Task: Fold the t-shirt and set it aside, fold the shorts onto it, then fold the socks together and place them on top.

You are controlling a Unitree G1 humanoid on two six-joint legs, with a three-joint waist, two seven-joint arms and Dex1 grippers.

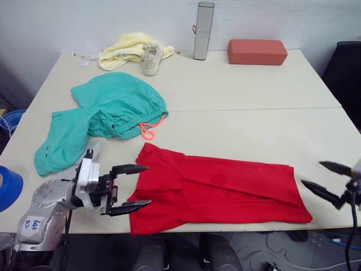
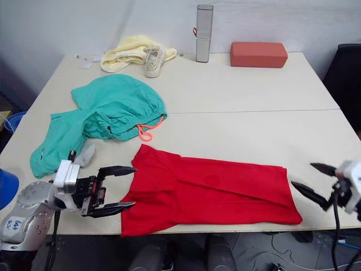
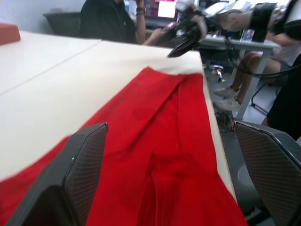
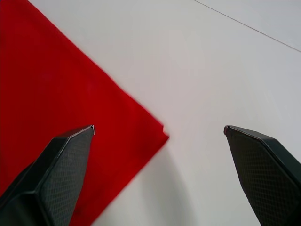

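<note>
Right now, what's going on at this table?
The red t-shirt lies folded into a long strip near the table's front edge. The left gripper is open at one end, the right gripper open just off the other; neither holds it. The teal shorts lie unfolded behind, a grey sock peeking out beside them.

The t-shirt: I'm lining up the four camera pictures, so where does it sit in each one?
Left eye view: t-shirt, folded lengthwise, lower centre near the table's front edge.
Right eye view: same place, between the left tool and the right tool.
Left wrist view: red cloth running ahead between the fingers.
Right wrist view: its corner on the table.
Shared landmark: that corner by the right tool.
</note>
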